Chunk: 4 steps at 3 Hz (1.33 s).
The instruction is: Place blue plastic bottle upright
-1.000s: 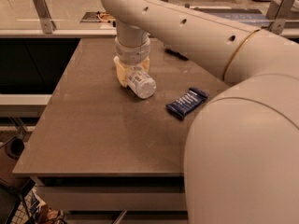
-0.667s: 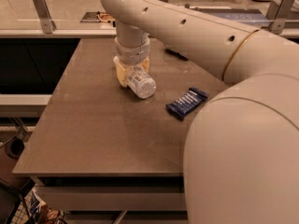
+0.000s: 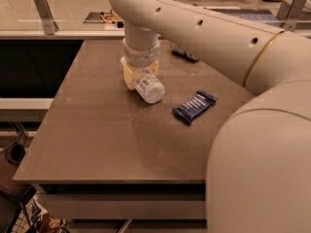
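Grey-brown table (image 3: 97, 130), matte, with a dark gap along its left side. Near the back middle, gripper (image 3: 141, 79) pointing down from the cream arm (image 3: 204, 33), yellowish fingers (image 3: 127, 75) clamped on either side of the bottle (image 3: 148, 88). Bottle on its side at the tabletop, one round end toward the camera. To its right and apart, wrapper (image 3: 194, 107) lying flat. Behind, a pale counter (image 3: 63, 25) with a metal post (image 3: 43, 11); wire basket (image 3: 22, 217) at lower left.

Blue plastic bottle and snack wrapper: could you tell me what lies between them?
Only bare table lies between blue plastic bottle and snack wrapper, in the camera view. The end effector grips the bottle, mid-table.
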Available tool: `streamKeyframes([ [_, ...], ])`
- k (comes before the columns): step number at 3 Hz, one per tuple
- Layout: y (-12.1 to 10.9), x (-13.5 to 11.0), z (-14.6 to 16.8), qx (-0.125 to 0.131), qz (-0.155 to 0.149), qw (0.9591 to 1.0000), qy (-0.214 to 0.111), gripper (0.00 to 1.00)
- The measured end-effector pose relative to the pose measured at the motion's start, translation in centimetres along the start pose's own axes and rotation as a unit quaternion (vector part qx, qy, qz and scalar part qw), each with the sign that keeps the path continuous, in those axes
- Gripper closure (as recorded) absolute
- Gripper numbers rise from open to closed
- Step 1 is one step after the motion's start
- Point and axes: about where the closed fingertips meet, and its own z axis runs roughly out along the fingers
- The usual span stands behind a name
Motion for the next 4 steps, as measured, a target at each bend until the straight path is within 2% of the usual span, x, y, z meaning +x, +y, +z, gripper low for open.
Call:
streamKeyframes([
  [1,-1.1,1.0,-0.9,-0.001,0.026,0.9987,-0.043,1.00],
  [2,-2.7,0.9,-1.3,-0.008,0.043,0.9938,-0.102,1.00],
  [3,-4.9,-0.1,-1.9,-0.024,0.050,0.9840,-0.169,1.00],
  [4,-7.1,-1.1,-2.4,-0.048,0.052,0.9674,-0.243,1.00],
])
